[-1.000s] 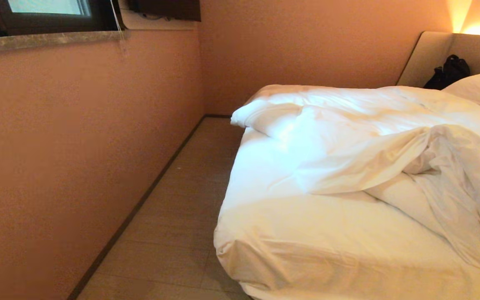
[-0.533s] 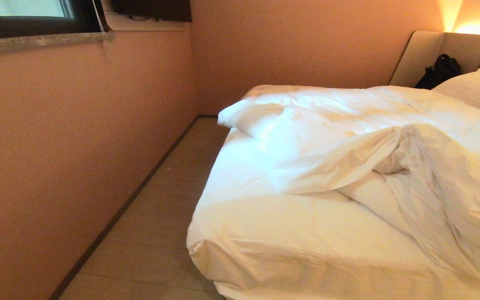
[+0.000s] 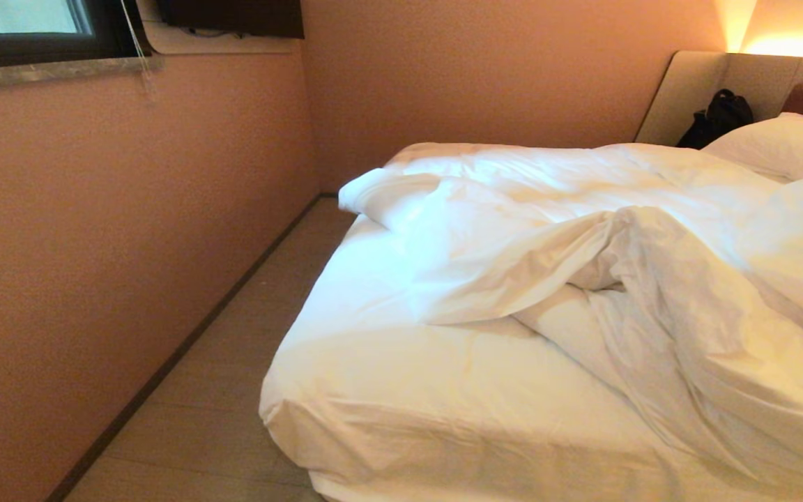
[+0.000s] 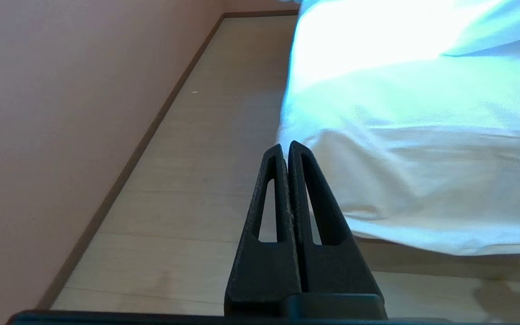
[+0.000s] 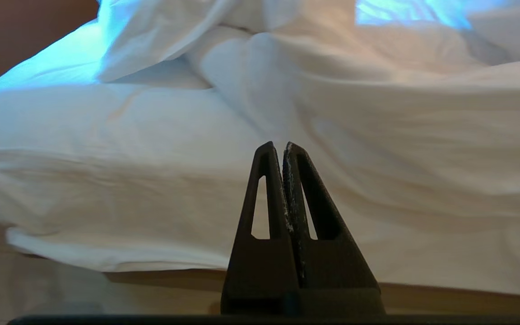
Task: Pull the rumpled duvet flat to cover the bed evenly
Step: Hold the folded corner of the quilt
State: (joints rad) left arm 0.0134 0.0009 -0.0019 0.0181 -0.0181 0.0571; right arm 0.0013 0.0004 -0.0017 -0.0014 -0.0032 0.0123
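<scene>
Duvet (image 3: 583,237) is lying bunched across the upper right of the bed (image 3: 401,411), untouched. The whole view is sliding leftward, so the robot is moving to its right. Left hand (image 4: 285,146) and right hand (image 5: 279,146) are pressed closed, empty.

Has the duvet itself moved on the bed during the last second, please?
No. The duvet keeps its folds and its place against the pillow and the bed; the whole scene, wall included, slid left together, so the camera moved.

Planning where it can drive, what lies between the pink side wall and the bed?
In the head view, only a bare strip of floor runs between the wall and the bed.
</scene>
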